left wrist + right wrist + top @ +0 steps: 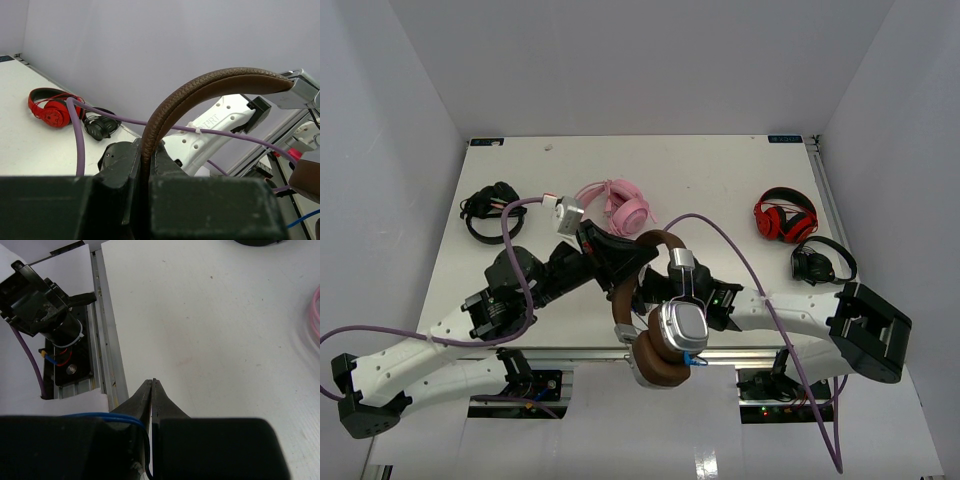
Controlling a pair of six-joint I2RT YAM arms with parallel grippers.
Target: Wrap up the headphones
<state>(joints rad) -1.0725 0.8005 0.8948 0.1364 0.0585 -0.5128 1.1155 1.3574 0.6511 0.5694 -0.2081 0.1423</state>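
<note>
Hanging off the left tool are the headphones: its two fingers are clamped tight on the brown headband, one on either side, so the whole set is up off the bench. The silver-grey cups and brown pads dangle right over the near edge, with the lower cup past it above the rail. The right tool sits just beside the cups with its jaws pressed together. A thin blue cord loops in at the base of its fingers, but I honestly can't tell if it's actually pinched. Only readable writing is on the white arm link, looks like "I2RT". Room-wise, the far middle of the bench is bare. Pink headphones sit near the left tool, red-and-black headphones and a black pair hug the right edge, and another black pair lies far left.
</note>
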